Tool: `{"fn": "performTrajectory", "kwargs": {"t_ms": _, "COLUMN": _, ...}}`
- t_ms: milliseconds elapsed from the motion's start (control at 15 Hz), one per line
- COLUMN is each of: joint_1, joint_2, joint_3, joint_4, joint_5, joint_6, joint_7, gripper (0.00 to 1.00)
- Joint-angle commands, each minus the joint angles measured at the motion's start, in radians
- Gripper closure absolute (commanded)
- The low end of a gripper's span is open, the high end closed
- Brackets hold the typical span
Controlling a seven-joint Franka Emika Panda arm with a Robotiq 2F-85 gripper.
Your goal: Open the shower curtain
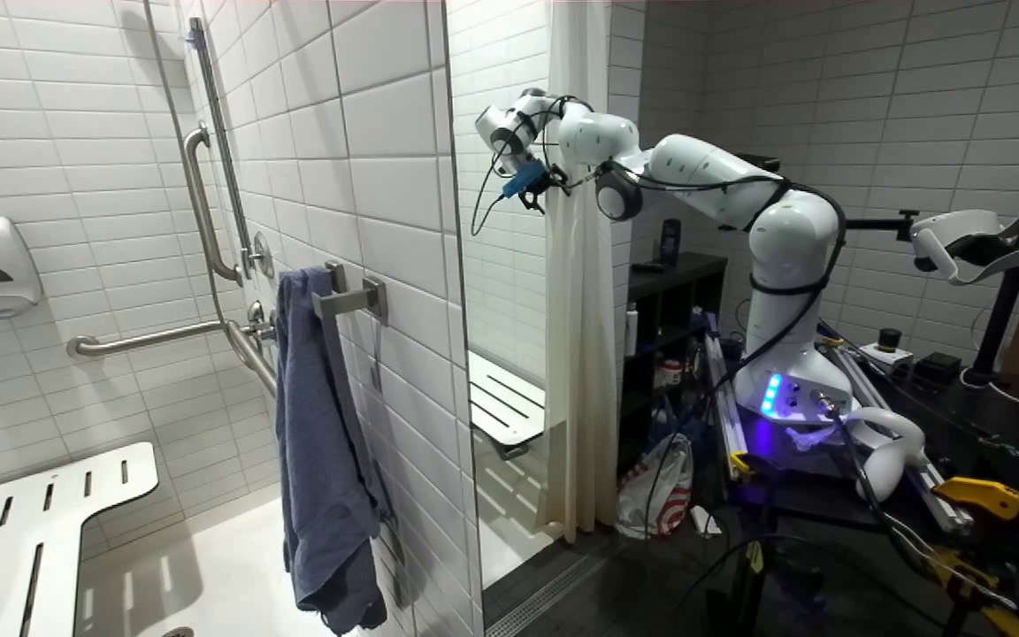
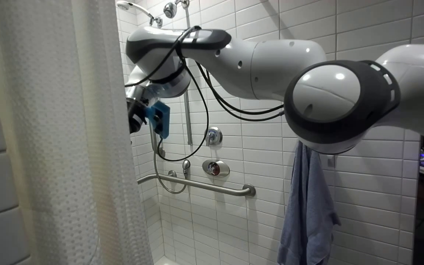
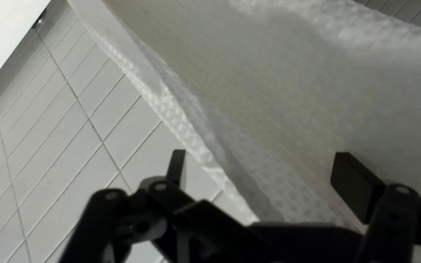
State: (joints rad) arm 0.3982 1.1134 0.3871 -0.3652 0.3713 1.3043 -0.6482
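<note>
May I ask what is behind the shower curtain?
In an exterior view, a tiled wall and a grab bar run behind the shower curtain, visible only past its edge. Part of the gripper is hidden too; anything else behind it cannot be seen.

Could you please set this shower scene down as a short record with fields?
Shower curtain: off-white, dimpled, hanging in vertical folds
Gripper: open, its fingers wide apart
Curtain's edge: seen between the fingers in the wrist view, not clamped; contact unclear
Towel: blue-grey, hanging from a wall bar
Grab bar: metal, fixed to the tiled wall
</note>
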Motion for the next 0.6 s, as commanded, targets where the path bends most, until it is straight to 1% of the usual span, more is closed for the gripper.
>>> {"fn": "performTrajectory", "kwargs": {"t_ms": 0, "joint_1": -0.002, "joint_2": -0.005, "joint_3": 0.005, "joint_4": -0.01, "joint_5": -0.003, "joint_6": 0.003, "joint_7": -0.001, "gripper": 0.0}}
{"fn": "performTrajectory", "kwargs": {"t_ms": 267, "joint_1": -0.002, "joint_2": -0.005, "joint_3": 0.005, "joint_4": -0.011, "joint_5": -0.003, "joint_6": 0.003, "joint_7": -0.001, "gripper": 0.0}}
{"fn": "performTrajectory", "kwargs": {"t_ms": 533, "joint_1": -0.018, "joint_2": -0.013, "joint_3": -0.01, "joint_4": -0.002, "joint_5": -0.013, "joint_6": 0.037, "joint_7": 0.019, "gripper": 0.0}}
